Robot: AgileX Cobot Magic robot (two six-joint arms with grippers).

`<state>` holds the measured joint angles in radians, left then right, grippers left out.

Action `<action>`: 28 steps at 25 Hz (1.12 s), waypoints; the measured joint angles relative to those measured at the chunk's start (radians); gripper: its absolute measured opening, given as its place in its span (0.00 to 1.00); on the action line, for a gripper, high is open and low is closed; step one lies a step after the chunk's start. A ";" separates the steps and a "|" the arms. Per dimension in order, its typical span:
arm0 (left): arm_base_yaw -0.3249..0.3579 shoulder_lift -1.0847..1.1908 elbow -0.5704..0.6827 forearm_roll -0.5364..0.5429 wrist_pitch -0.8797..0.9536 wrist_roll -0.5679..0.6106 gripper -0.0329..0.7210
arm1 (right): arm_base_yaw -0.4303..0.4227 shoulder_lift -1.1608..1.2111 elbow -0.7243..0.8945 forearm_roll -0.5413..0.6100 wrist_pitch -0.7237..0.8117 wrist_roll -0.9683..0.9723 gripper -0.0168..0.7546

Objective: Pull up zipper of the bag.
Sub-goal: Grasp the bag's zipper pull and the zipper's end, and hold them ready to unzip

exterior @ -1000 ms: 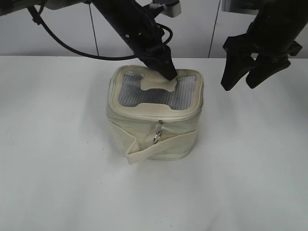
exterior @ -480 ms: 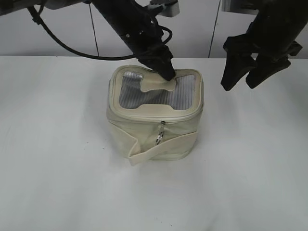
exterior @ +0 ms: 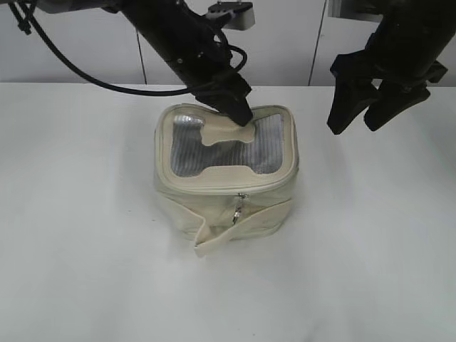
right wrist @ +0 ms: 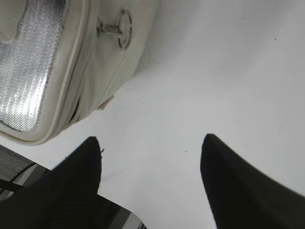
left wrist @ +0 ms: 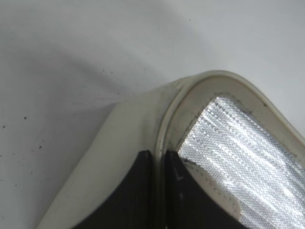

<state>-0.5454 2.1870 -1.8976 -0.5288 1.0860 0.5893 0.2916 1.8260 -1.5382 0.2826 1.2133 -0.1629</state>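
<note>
The bag (exterior: 214, 203) is a small boxy cream pouch with a grey mesh top, standing mid-table. The zipper (exterior: 246, 188) runs round its top panel rim, and a silver pull (exterior: 237, 212) hangs on the front. My left gripper (exterior: 241, 114) is shut on the back edge of that rim. In the left wrist view its fingers (left wrist: 158, 153) pinch the cream rim (left wrist: 167, 124) beside the mesh. My right gripper (exterior: 360, 121) hangs open and empty above the table, right of the bag. The right wrist view shows its open fingers (right wrist: 150, 143), the bag's side (right wrist: 97, 71) and a silver ring pull (right wrist: 125, 28).
The loose cream strap (exterior: 231, 235) droops at the bag's front, its end on the white table (exterior: 85, 249). A black cable (exterior: 78, 71) trails behind the left arm. A pale wall panel stands behind the table.
My left gripper has moved left, dragging the bag's top with it. The bag has shifted and leaned left, and the strap end has dropped lower. The right arm has not moved.
</note>
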 joint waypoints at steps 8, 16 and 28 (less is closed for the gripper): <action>-0.020 -0.022 0.025 0.014 -0.011 0.018 0.10 | 0.000 0.000 0.005 0.012 0.000 -0.027 0.69; -0.031 -0.064 0.041 0.078 0.030 0.028 0.10 | 0.000 -0.001 0.083 0.013 0.000 -0.033 0.69; -0.034 -0.069 0.053 0.096 -0.061 0.037 0.10 | 0.000 -0.001 0.279 0.126 -0.243 -0.210 0.69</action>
<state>-0.5795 2.1185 -1.8444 -0.4328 1.0247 0.6261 0.2916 1.8252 -1.2588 0.4085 0.9701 -0.3734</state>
